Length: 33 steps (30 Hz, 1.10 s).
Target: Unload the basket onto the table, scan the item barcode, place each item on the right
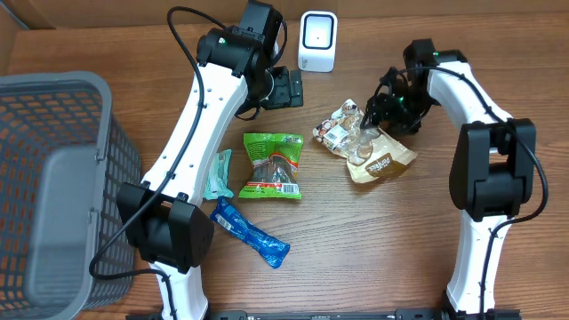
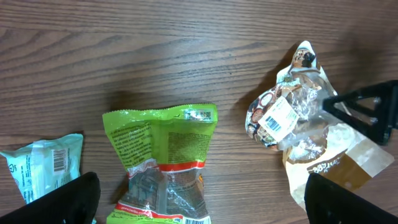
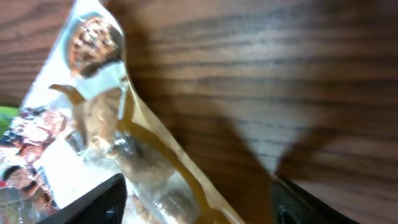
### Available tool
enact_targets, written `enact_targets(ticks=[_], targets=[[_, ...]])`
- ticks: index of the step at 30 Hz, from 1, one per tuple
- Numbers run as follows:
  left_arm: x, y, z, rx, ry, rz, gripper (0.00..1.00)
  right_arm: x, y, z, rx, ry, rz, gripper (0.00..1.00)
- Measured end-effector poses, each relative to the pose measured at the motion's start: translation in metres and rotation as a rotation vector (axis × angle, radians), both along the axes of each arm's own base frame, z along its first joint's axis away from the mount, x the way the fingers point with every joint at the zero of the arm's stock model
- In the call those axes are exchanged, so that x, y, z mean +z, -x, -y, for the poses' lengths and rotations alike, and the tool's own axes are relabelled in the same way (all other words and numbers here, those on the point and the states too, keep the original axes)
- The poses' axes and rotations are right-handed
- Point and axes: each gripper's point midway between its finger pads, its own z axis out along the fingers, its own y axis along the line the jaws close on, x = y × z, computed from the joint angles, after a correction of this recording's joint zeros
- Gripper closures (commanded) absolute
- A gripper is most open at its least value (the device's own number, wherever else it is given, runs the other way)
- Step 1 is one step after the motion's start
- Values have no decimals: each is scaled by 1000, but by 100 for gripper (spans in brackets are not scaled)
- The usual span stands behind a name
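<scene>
The crinkly clear-and-brown snack bag point(image 1: 366, 142) lies flat on the wooden worktop point(image 1: 373, 240), right of centre. My left wrist camera catches a white barcode label point(image 2: 278, 118) on its clear upper half, facing up. The bars are too small for me to read.

The right pincer point(image 1: 373, 120) sits low over the bag's top end. In its own camera the two dark fingers point(image 3: 93, 202) stand well apart. The bag runs up past the left one and bare wood shows in front of the other, so it is spread and has hold of nothing. That view is blurred and cuts off most of the bag, and I cannot tell whether the left finger touches the film.

At about 11 o'clock from the bag stands the small white scanner box point(image 1: 317, 40), near the far edge. The left pincer point(image 1: 286, 87) hangs at 10 o'clock, just left of the scanner. It is fully spread and empty, and its wrist camera shows only its dark fingertips, in the bottom corners.

At 9 o'clock lies a green foil snack packet point(image 1: 274, 164). A small pale-teal packet point(image 1: 217, 175) lies just beyond it, partly under the left arm. At 8 o'clock lies a long blue wrapper point(image 1: 251, 233). Far out at 9 o'clock is a grey mesh basket point(image 1: 53, 82), cut off by the picture's left edge. I cannot see what is inside it.
</scene>
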Motion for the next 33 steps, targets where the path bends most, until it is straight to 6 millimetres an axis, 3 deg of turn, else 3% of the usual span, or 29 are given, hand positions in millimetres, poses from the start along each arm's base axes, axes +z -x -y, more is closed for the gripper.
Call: enact_targets(ticks=[3, 6, 9, 13, 15, 17, 18, 20, 22, 24, 33], targets=[[1, -2, 1, 0, 3, 9, 4, 25, -25, -2, 59, -5, 119, 13], [1, -2, 1, 0, 3, 8, 5, 32, -33, -8, 123, -9, 181, 12], [1, -2, 1, 0, 3, 9, 5, 24, -26, -23, 201, -8, 189, 12], [1, -3, -1, 3, -5, 12, 5, -9, -5, -38, 271, 18, 159, 16], [1, -3, -2, 5, -12, 15, 5, -11, -5, -39, 281, 27, 178, 22], [1, -4, -3, 7, -17, 17, 5, -15, -4, -36, 278, 38, 184, 34], [1, -4, -3, 8, -20, 18, 5, -17, -3, -32, 278, 40, 184, 50], [1, -4, -4, 9, -23, 20, 5, -18, -2, -31, 266, 39, 177, 71], [1, -4, -4, 10, -24, 20, 5, -21, 3, -29, 236, 35, 147, 88], [1, -4, -5, 11, -27, 21, 5, -22, 6, -30, 202, 28, 121, 96], [0, -5, -7, 16, -38, 26, 4, -13, 28, -17, 88, 18, -44, 96]])
